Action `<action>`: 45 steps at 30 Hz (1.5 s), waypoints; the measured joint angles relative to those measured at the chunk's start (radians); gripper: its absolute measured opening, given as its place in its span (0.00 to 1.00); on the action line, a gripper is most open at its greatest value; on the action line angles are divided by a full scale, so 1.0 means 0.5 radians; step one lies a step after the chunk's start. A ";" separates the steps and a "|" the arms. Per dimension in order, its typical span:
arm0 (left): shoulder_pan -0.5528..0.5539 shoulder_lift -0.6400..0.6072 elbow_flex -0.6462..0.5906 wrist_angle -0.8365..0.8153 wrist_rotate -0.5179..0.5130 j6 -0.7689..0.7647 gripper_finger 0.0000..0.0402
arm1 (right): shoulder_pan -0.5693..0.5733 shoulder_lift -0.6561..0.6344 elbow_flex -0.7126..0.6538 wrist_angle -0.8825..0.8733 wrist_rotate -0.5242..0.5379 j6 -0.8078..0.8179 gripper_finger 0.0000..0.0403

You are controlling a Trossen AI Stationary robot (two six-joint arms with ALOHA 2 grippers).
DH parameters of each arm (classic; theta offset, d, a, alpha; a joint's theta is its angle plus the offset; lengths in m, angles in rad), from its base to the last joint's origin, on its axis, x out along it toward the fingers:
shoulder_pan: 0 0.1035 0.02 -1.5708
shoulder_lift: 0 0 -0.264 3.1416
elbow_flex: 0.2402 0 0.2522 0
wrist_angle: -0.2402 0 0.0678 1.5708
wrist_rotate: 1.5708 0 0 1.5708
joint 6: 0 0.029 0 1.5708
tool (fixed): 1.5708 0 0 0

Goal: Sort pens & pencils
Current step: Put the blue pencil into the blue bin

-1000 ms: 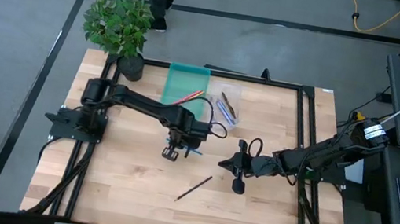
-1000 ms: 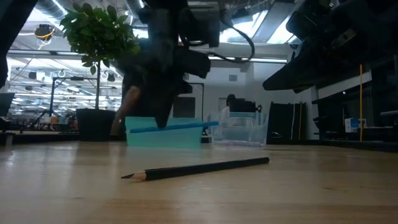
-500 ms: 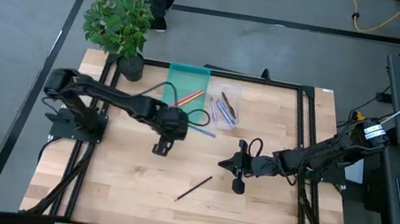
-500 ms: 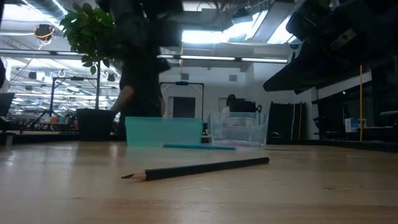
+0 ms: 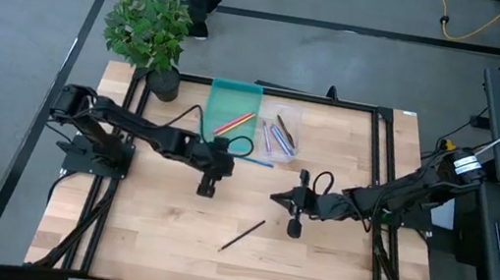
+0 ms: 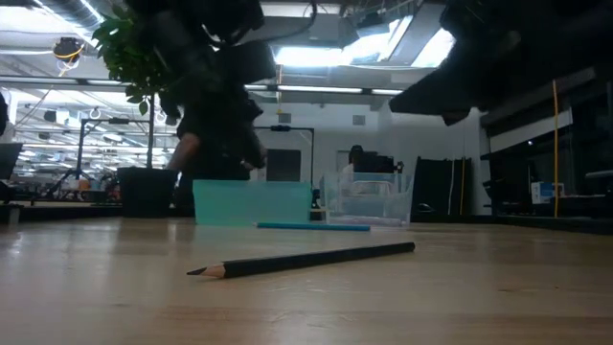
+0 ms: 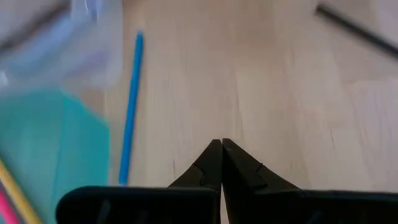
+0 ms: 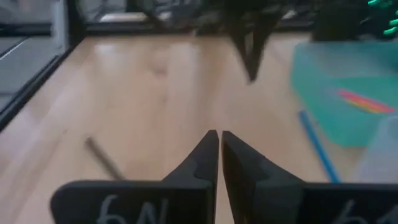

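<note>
A: Where do things stand?

B: The left hand (image 5: 207, 189) hangs over the worktop (image 5: 156, 235) near the teal tray (image 5: 233, 101), its fingers pressed together on nothing. The right hand (image 5: 293, 228) sits over the middle of the worktop, fingers likewise together and empty.

A: And the pens and pencils?

B: A blue stick (image 5: 254, 160) lies on the worktop just in front of the teal tray and the clear tray (image 5: 294, 117), in neither one. A dark pencil (image 5: 243, 235) lies alone nearer the front edge, well apart from both trays. A pink-red stick (image 5: 235, 121) lies in the teal tray; a few sticks (image 5: 280, 137) lie in the clear one.

A: What could go wrong?

B: The blue stick lies close to the tray walls, so a hand coming down for it may knock a tray and shift it. Both loose sticks are thin and lie flat; a pinch that lands off-centre could roll them away or tip one out of the grip.

A: Anything between the arms?

B: If both go for the blue stick at once, I judge they could crowd each other.
</note>
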 joint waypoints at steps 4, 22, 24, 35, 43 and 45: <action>-0.018 0.000 -0.161 0.402 -0.011 0.111 0.00 | -0.008 0.081 0.002 0.066 0.195 -0.004 0.06; 0.240 0.569 0.003 0.803 -0.312 0.549 0.00 | -0.408 0.270 0.002 0.052 0.075 -0.176 0.06; 0.240 0.691 0.108 0.807 -0.492 0.644 0.00 | -0.432 0.271 0.001 0.032 0.041 -0.182 0.06; 0.246 0.972 0.506 0.381 -0.498 0.599 0.00 | -0.555 0.272 0.000 -0.037 -0.183 -0.391 0.06; 0.099 0.895 0.613 -0.019 -0.360 0.350 0.00 | -0.613 0.272 0.000 -0.034 -0.330 -0.531 0.06; 0.066 0.895 0.646 -0.087 -0.363 0.310 0.00 | -0.614 0.271 0.000 -0.034 -0.346 -0.537 0.06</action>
